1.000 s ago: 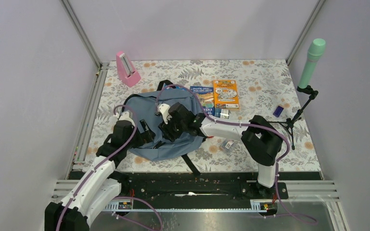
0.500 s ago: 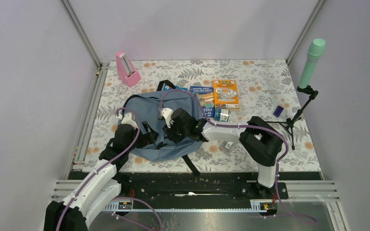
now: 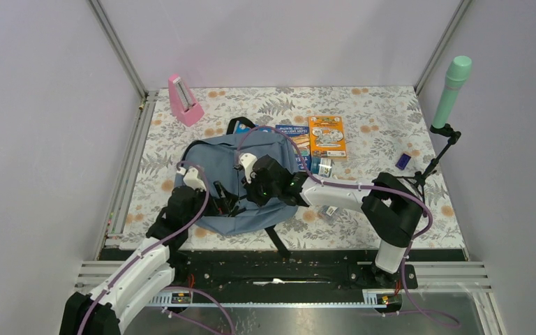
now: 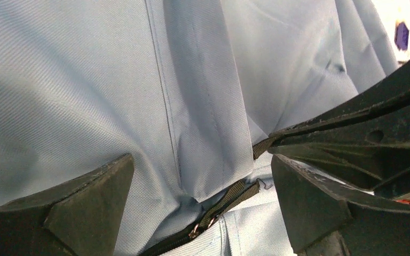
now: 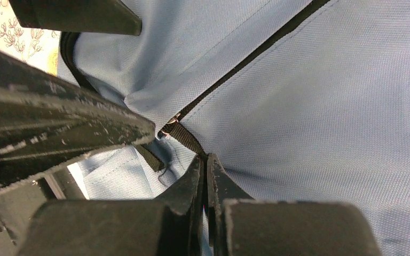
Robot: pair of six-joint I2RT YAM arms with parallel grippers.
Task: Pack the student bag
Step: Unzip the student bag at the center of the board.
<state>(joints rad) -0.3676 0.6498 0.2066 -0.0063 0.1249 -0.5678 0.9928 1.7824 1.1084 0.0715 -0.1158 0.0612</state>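
The student bag is a grey-blue backpack lying flat in the middle of the floral table; its fabric fills both wrist views. My right gripper is shut on the black webbing zipper pull, which runs from the slider into its pinched tips. My left gripper stands open close beside it. Its fingers straddle a fold of fabric and the same zipper pull without touching them. The bag's inside is hidden.
An orange book and a blue book lie just right of the bag, with small packets nearby. A pink metronome stands back left. A green microphone on its stand and a small blue block are at right.
My right gripper has closed onto the zipper pull. The left one has drifted a little toward the middle of the bag, and stayed open.
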